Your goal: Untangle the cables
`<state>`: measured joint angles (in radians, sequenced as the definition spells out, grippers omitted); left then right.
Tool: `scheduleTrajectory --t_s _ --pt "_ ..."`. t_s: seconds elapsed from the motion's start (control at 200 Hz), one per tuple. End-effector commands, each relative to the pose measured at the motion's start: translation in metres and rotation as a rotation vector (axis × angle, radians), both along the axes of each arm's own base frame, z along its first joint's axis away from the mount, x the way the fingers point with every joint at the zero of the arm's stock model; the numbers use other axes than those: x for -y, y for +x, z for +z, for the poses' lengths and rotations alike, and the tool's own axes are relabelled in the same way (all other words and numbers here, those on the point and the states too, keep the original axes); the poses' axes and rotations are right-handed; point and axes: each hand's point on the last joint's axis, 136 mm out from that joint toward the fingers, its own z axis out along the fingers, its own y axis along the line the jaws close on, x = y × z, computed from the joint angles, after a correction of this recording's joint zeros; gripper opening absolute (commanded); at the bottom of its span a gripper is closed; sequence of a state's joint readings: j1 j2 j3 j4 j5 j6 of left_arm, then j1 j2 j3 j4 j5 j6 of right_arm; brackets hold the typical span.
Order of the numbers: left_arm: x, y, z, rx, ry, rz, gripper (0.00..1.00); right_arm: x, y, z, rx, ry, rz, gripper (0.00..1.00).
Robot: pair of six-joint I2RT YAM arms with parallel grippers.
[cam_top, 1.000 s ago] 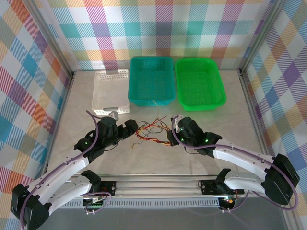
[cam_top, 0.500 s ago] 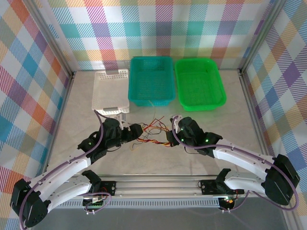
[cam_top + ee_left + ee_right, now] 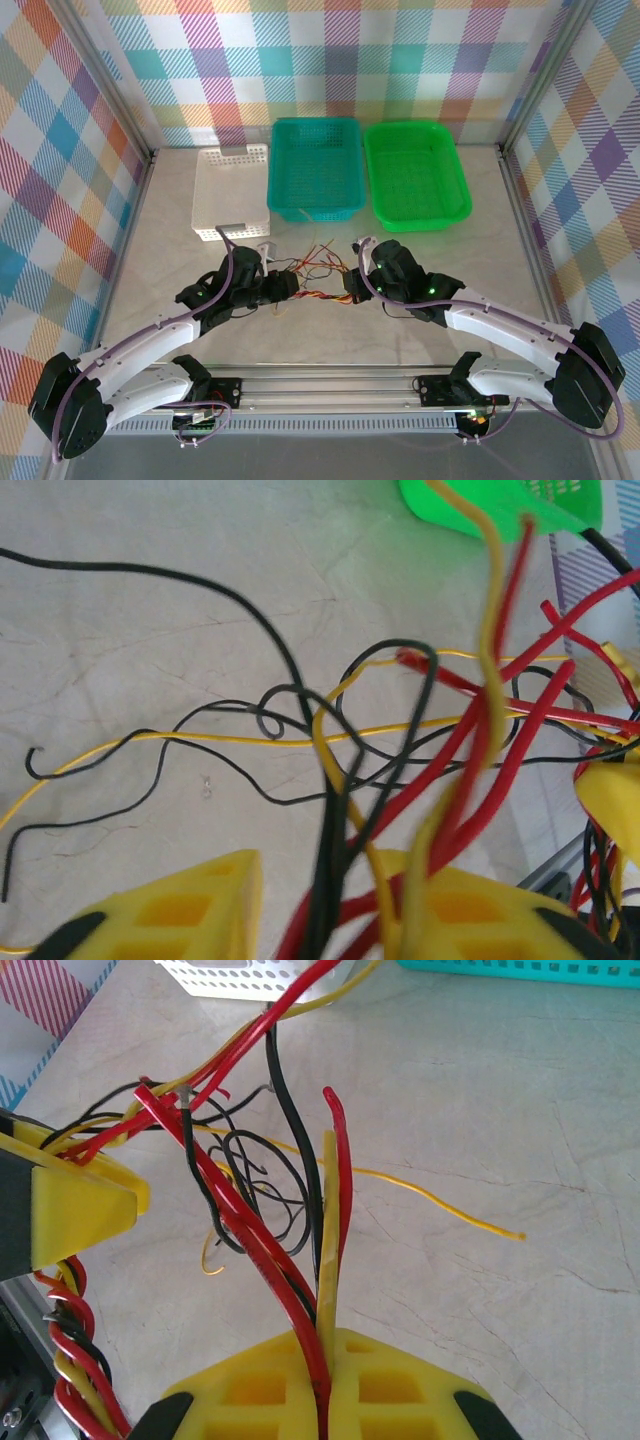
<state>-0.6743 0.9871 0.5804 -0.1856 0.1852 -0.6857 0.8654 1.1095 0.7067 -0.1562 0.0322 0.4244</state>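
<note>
Marble-patterned table (image 3: 160,260) lies underneath; nearest, the left gripper (image 3: 284,286) has the cables (image 3: 315,272) running between its yellow fingers (image 3: 180,915), though I cannot tell if it pinches them. Right gripper (image 3: 349,287) is clamped tight on the same tangle, strung between both. Beyond sit a white basket (image 3: 205,190), teal basket (image 3: 317,121) and green basket (image 3: 410,126)

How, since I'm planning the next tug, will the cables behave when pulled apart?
Probably floppy: the cables lie in loose curls. Likely to snag, since black and yellow strands loop through each other. Probably light; the right gripper pinches several at once.
</note>
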Motion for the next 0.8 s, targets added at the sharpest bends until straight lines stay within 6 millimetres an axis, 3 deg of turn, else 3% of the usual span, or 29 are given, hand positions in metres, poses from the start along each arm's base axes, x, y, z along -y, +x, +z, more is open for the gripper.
scheduleTrajectory --t_s 0.0,0.12,0.17,0.225,0.54,0.795 --pt "-0.006 0.002 0.009 0.041 0.034 0.023 0.29 -0.001 0.003 0.007 0.024 -0.012 -0.004 0.0" --pt "-0.016 0.004 0.013 0.066 0.036 0.076 0.29 0.004 0.005 -0.002 0.008 -0.041 -0.035 0.0" --pt "-0.019 0.004 0.013 0.072 0.037 0.093 0.19 0.007 0.007 -0.004 0.007 -0.047 -0.055 0.0" --pt "-0.024 0.006 0.012 0.074 0.04 0.125 0.0 0.009 0.008 -0.008 0.002 -0.054 -0.076 0.0" --pt "-0.05 0.011 0.02 0.104 0.021 0.294 0.0 0.019 0.008 -0.015 -0.01 0.059 -0.173 0.0" --pt "-0.076 0.014 0.022 0.089 -0.067 0.506 0.0 0.04 0.003 0.008 0.057 0.396 -0.299 0.0"
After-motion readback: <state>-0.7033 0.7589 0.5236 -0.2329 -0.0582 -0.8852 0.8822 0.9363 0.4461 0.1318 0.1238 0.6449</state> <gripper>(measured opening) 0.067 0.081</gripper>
